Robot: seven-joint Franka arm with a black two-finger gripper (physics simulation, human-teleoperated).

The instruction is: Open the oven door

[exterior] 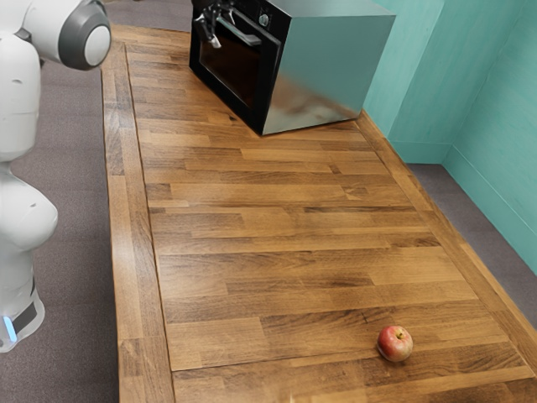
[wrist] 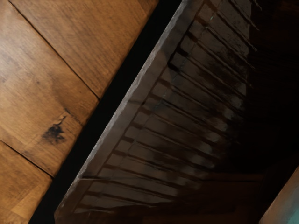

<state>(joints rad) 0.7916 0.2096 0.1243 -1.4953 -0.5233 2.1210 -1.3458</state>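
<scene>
I can't tell how open my hand [exterior: 215, 37] is or whether it holds anything, so by the shut oven door's [exterior: 228, 74] upper handle [exterior: 246, 35], I'd seat squarely, then ease out and down.

Oven [exterior: 327, 71]: top cut off by exterior view's upper edge
Arm [exterior: 18, 92]: cropped, exterior view
Gripper [exterior: 215, 40]: upper part cropped
Handle [exterior: 245, 34]: partly behind gripper
Knob [exterior: 263, 18]: markings too small
Rack [wrist: 154, 140]: partly lost in darkness
Pale piece [wrist: 285, 201]: cropped, unidentifiable

Blk oven-door frame [wrist: 106, 112] btwn wood tbl [wrist: 46, 70] & glass [wrist: 196, 107]; rack bars [wrist: 223, 60] w/in.
</scene>
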